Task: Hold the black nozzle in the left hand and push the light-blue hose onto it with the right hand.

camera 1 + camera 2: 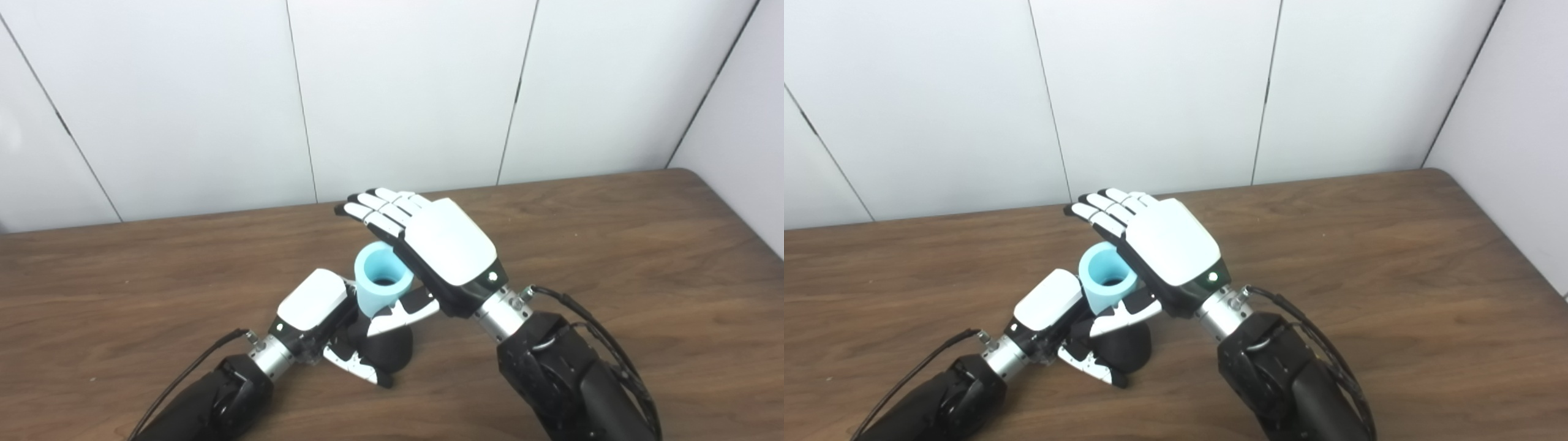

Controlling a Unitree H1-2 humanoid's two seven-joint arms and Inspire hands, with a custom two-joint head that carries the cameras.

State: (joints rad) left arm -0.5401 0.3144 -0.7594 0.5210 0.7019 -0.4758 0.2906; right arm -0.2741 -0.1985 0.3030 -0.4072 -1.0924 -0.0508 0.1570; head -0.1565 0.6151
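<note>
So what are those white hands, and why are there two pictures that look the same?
They are a robot's hands. Two cameras sit side by side on its head, like eyes, so both pictures show one scene. The left hand grips a black nozzle standing on the wooden table. A light-blue hose stands on the nozzle's top. The right hand has its fingers stretched out flat, with its thumb against the hose; whether it grips the hose, I cannot tell.

Paired head views, down onto table (pixel 612 257)
</note>
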